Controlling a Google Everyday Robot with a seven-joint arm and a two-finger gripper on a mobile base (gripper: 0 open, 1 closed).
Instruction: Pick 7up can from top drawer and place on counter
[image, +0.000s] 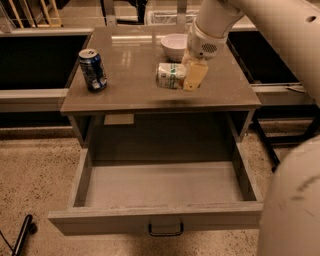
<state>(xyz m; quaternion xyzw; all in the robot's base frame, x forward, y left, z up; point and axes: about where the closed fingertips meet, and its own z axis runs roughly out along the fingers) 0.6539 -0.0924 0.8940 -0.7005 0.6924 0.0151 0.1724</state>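
Camera view: gripper (189, 76) clamped the 7up can (169, 76) sideways over the bench (130, 95), near the white bowl (174, 46); probably needed uprighting before release, else roll.

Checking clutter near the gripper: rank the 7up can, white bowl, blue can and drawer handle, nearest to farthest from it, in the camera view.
1. 7up can, held in the gripper over the counter.
2. white bowl, just behind.
3. blue can, counter's left.
4. drawer handle, front of the open top drawer.
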